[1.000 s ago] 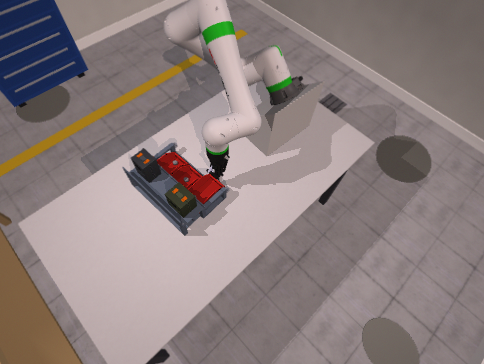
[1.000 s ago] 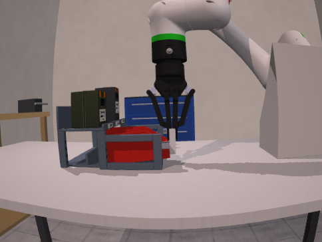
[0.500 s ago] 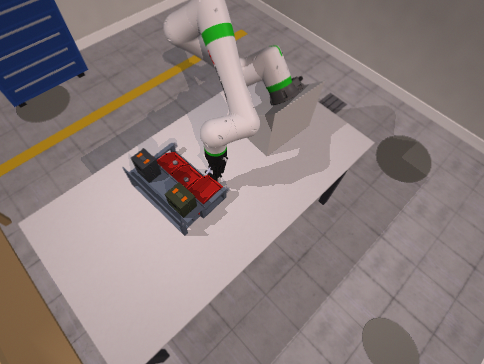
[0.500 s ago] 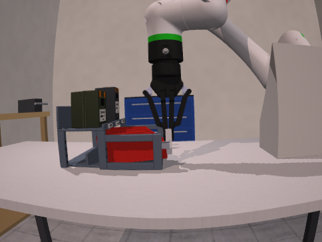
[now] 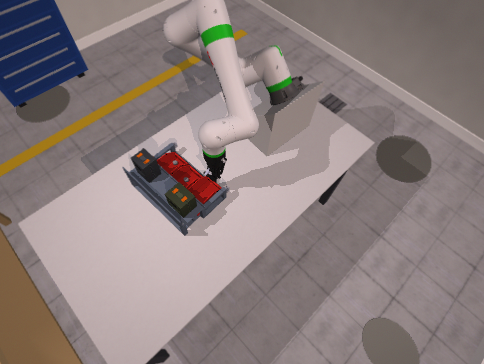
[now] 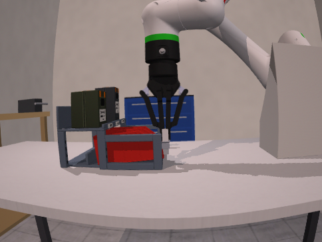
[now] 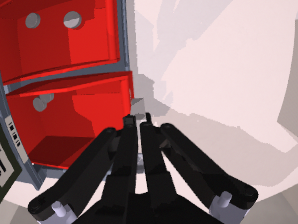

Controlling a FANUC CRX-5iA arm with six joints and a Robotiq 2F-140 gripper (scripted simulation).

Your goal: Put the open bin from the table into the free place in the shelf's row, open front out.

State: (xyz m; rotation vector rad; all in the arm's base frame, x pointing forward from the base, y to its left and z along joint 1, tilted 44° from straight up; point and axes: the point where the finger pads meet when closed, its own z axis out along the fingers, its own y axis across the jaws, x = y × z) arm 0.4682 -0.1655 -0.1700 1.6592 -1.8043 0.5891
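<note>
A grey shelf [image 5: 150, 192] [image 6: 63, 139] stands on the white table [image 5: 125, 280] [image 6: 199, 186]. Three red open bins fill its row, open fronts towards the gripper: the near end bin [image 5: 205, 189] [image 6: 133, 153] [image 7: 73, 119], a middle one [image 5: 187, 175] [image 7: 60, 36] and a far one [image 5: 171, 161]. My gripper [image 5: 216, 176] [image 6: 165, 136] [image 7: 138, 107] is shut on a small light-grey block. It points down, with its tips right at the front edge of the near end bin, just outside the shelf's front lip [image 7: 124, 23]. Small grey parts show inside the bins.
A black box [image 5: 145, 164] [image 6: 110, 101] and an olive box [image 5: 180, 199] [image 6: 84, 109] stand on the shelf's upper board. A large grey block [image 5: 292, 120] [image 6: 293, 106] stands on the table by the arm's base. A blue cabinet [image 5: 35, 45] [image 6: 186, 116] stands on the floor beyond.
</note>
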